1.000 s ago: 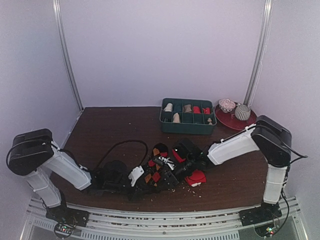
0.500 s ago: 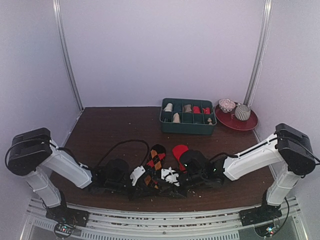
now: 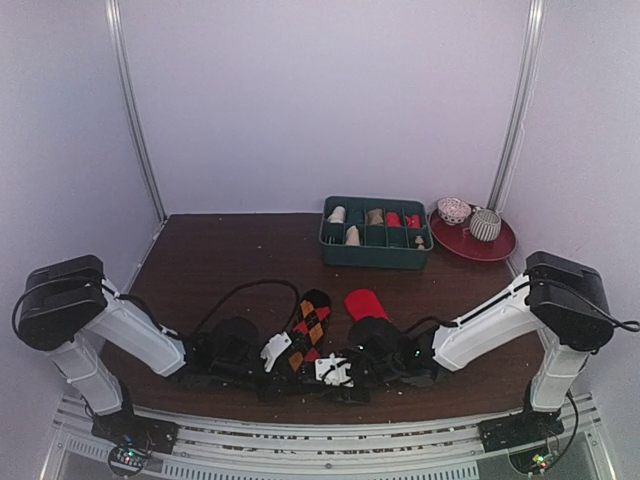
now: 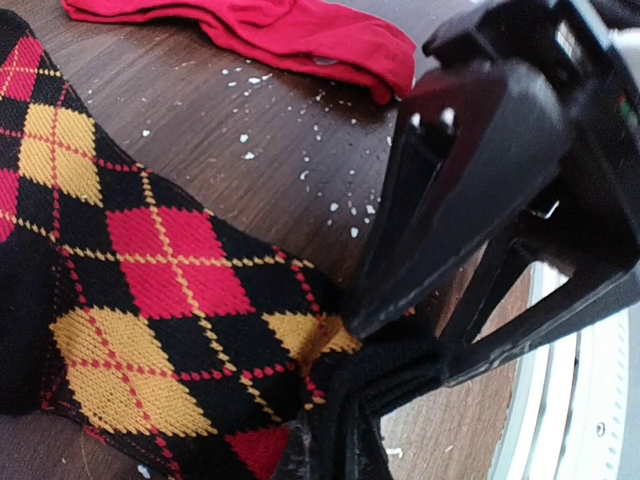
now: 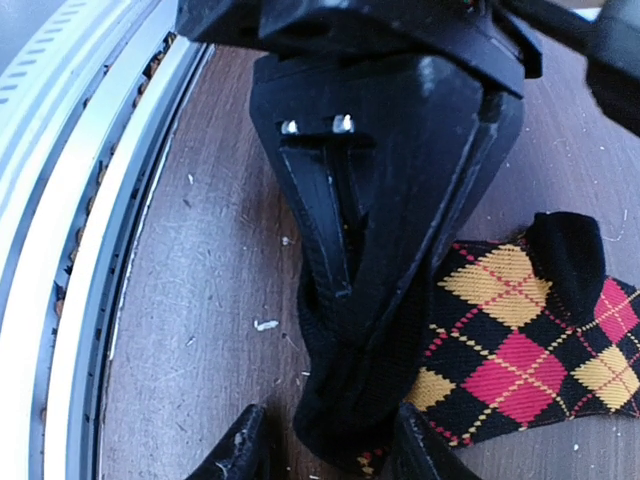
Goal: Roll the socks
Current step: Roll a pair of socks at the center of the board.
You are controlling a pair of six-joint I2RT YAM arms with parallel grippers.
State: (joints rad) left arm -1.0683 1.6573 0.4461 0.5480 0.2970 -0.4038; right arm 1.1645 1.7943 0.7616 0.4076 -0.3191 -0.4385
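The black argyle sock [image 3: 311, 322] [image 4: 150, 300] lies flat near the table's front edge, its black cuff [image 5: 350, 400] bunched up. My left gripper [image 3: 290, 360] [image 4: 335, 450] [image 5: 365, 330] is shut on that cuff. From the opposite side, my right gripper [image 3: 322, 368] [image 5: 325, 450] stands open, one finger on each side of the same cuff. Its black fingers [image 4: 440, 200] loom over the sock in the left wrist view. The plain red sock [image 3: 365, 303] [image 4: 290, 35] lies loose just behind, held by nothing.
A green compartment tray [image 3: 375, 260] with small rolled bundles sits at the back right, beside a red plate [image 3: 470, 247] carrying two bowls. A black cable [image 3: 240, 288] loops over the left arm. The metal rail [image 5: 60, 250] runs close along the table's front edge.
My right gripper has moved left and toward the front edge, from the red sock to the argyle cuff. The red sock now lies behind it. The left gripper has stayed shut in place.
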